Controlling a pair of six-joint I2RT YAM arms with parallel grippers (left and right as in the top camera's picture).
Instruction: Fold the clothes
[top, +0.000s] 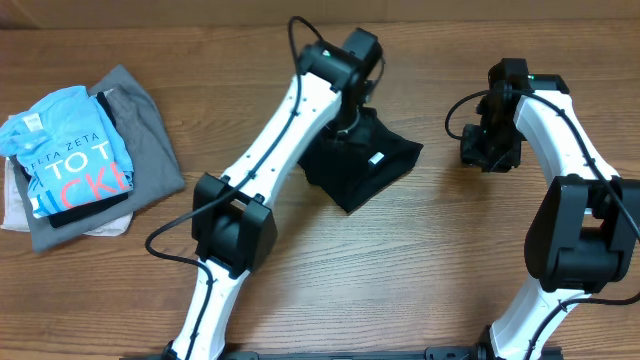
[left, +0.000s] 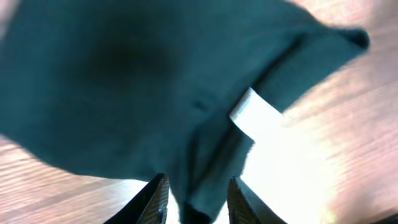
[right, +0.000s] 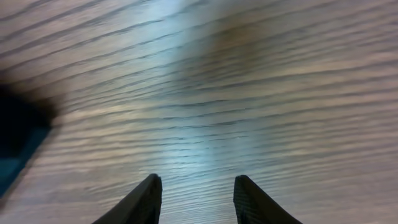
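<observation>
We note black T-shirt (top: 352, 180) bunched, left tool (left: 198, 180) parted above it; right tool (right: 198, 179) released, empty; blue shirt (top: 70, 150), grey garment (top: 150, 140) well apart.

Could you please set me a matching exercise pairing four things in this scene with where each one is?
1. black T-shirt
2. light blue shirt
3. grey garment
4. right gripper

A. open above bare table
B. far left, topmost
C. in the middle, white label showing
D. far left, partly under other clothes

Pairs: 1-C, 2-B, 3-D, 4-A
</observation>
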